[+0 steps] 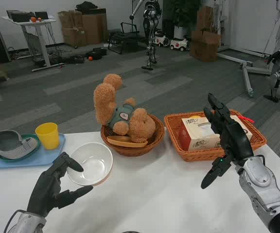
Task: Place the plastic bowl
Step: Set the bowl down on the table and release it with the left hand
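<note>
Bowl [90, 163] is at the white counter [154, 204], near-left, just right of the blue tray [13, 159] and in front of the round basket [132, 145] with the teddy bear [123, 116]. Left hand [55, 187] is right beside its near rim; contact unclear. Right hand [225, 141] raised near the rectangular basket [213, 148], spread and empty. Judgement: bowl may be in the grasp, already set down with only retreat left, or grasp not begun; can't tell which.

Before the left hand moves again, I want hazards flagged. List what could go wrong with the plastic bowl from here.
1. The white plastic bowl is right by the left hand, its rim close to the fingers and thumb, contact unclear; a nudge could tip or slide it.
2. The round wicker basket holding the teddy bear stands just behind the bowl, so moving it forward might knock the two together.
</note>
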You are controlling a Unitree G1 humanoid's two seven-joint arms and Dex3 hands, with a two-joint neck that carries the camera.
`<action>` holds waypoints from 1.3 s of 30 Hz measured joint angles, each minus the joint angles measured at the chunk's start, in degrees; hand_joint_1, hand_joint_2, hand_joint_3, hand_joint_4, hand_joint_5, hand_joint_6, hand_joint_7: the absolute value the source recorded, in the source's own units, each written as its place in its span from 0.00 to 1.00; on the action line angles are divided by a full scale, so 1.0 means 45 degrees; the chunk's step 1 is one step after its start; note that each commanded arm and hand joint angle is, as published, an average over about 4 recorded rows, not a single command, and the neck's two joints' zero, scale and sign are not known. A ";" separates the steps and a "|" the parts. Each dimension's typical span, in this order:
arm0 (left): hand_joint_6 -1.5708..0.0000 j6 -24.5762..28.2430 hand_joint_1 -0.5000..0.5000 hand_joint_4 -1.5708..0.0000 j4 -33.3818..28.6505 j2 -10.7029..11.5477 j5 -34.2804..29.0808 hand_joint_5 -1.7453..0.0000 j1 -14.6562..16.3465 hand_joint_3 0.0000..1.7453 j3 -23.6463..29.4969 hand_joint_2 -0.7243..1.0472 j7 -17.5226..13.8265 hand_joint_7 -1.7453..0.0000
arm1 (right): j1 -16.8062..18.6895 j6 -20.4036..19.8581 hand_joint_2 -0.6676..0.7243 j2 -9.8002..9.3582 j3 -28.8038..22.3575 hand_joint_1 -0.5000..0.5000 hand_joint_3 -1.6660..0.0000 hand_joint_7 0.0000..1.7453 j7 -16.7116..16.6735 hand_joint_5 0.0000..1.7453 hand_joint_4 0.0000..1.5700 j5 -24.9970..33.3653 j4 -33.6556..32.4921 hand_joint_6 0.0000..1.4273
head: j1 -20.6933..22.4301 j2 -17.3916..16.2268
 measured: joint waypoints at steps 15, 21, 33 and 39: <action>0.72 -0.0018 0.00 0.97 -0.0313 -0.0095 -0.0561 0.00 0.0756 0.10 -0.0368 1.00 0.0089 0.04 | 0.0445 -0.0011 0.77 0.0226 -0.0073 0.04 1.00 0.00 -0.0013 0.00 0.00 0.0089 -0.0776 0.00 | -0.0093 -0.0046; 0.72 -0.0014 0.00 0.96 -0.0313 -0.0095 -0.0562 0.00 0.0755 0.10 -0.0371 1.00 0.0089 0.04 | 0.0445 -0.0011 0.80 0.0227 -0.0073 0.04 1.00 0.00 -0.0013 0.00 0.00 0.0089 -0.0769 0.00 | -0.0052 -0.0105; 0.70 -0.0014 0.00 0.97 0.1382 -0.0092 -0.0534 0.00 0.0634 0.10 -0.0186 1.00 0.0109 0.04 | 0.0446 -0.0013 0.81 0.0238 -0.0073 0.04 1.00 0.00 -0.0012 0.00 0.00 0.0105 -0.0604 0.00 | 0.0553 -0.0744; 0.69 -0.0013 0.00 0.99 0.2871 0.0013 -0.0403 0.00 0.0436 0.10 -0.0136 1.00 0.0254 0.04 | 0.0444 -0.0014 0.82 0.0249 -0.0037 0.04 1.00 0.00 -0.0012 0.00 0.00 0.0146 -0.0381 0.00 | 0.1298 -0.1432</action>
